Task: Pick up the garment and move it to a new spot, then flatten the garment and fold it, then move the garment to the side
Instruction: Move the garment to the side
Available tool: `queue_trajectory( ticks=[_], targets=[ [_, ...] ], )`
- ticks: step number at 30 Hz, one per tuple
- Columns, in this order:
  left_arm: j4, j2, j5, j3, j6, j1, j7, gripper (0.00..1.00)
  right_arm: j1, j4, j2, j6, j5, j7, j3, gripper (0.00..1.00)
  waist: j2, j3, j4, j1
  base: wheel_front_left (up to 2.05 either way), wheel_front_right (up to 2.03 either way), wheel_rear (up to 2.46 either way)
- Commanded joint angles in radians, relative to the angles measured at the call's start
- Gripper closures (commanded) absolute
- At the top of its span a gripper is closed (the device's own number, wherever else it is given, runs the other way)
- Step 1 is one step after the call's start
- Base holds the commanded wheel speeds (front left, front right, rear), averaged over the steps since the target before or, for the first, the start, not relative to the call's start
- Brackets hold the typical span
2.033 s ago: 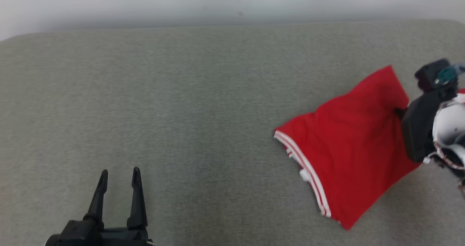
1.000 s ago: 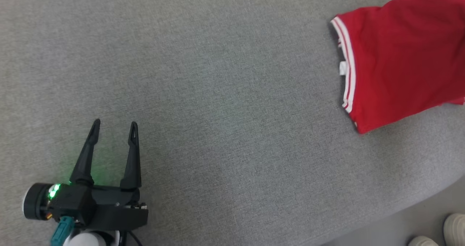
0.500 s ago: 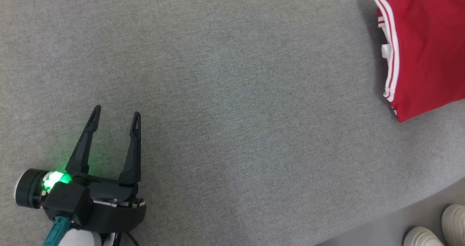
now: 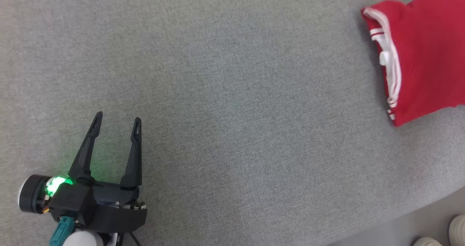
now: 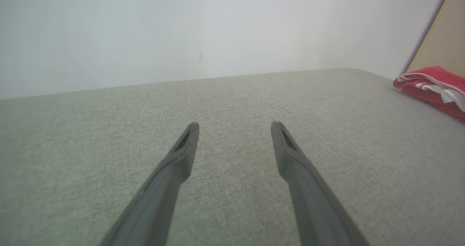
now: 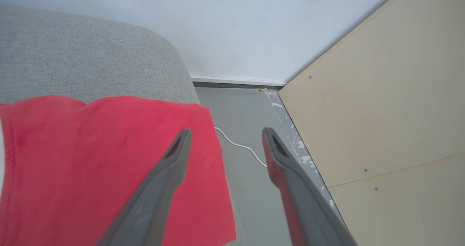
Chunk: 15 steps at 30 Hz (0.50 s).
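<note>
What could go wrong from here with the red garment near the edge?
1. The red garment lies right at the grey cushion edge, beside bare floor; it could slip off.
2. The right gripper is open, one of its fingers over the cloth; pulling back low might snag it and undo the fold.
3. A person's shoes stand close to the cushion; swing the arm carefully.
</note>
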State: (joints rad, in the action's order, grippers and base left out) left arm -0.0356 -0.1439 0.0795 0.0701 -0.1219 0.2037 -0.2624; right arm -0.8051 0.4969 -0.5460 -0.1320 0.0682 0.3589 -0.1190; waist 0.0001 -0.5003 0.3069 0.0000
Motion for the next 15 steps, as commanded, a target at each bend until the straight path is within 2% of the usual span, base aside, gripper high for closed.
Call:
queue_trajectory(
  ticks=[1, 10, 15],
  targets=[
    [0.005, 0.004, 0.003, -0.001, 0.005, -0.017, -0.002, 0.00, 0.010, -0.009, 0.008, 0.003, 0.003, -0.002, 0.011, 0.00, -0.0001, 0.026, -0.007, 0.0000, 0.00, 0.00, 0.00],
    [0.017, 0.031, 0.024, -0.026, 0.012, -0.056, -0.002, 0.00, 0.072, -0.072, 0.012, 0.003, 0.060, -0.040, 0.092, 0.00, -0.0001, 0.128, -0.038, 0.0000, 0.00, 0.00, 0.00],
    [0.030, 0.049, 0.044, -0.065, 0.030, -0.098, -0.002, 0.00, 0.127, -0.146, 0.039, 0.003, 0.122, -0.105, 0.186, 0.00, -0.0001, 0.210, -0.057, 0.0000, 0.00, 0.00, 0.00]
  ],
)
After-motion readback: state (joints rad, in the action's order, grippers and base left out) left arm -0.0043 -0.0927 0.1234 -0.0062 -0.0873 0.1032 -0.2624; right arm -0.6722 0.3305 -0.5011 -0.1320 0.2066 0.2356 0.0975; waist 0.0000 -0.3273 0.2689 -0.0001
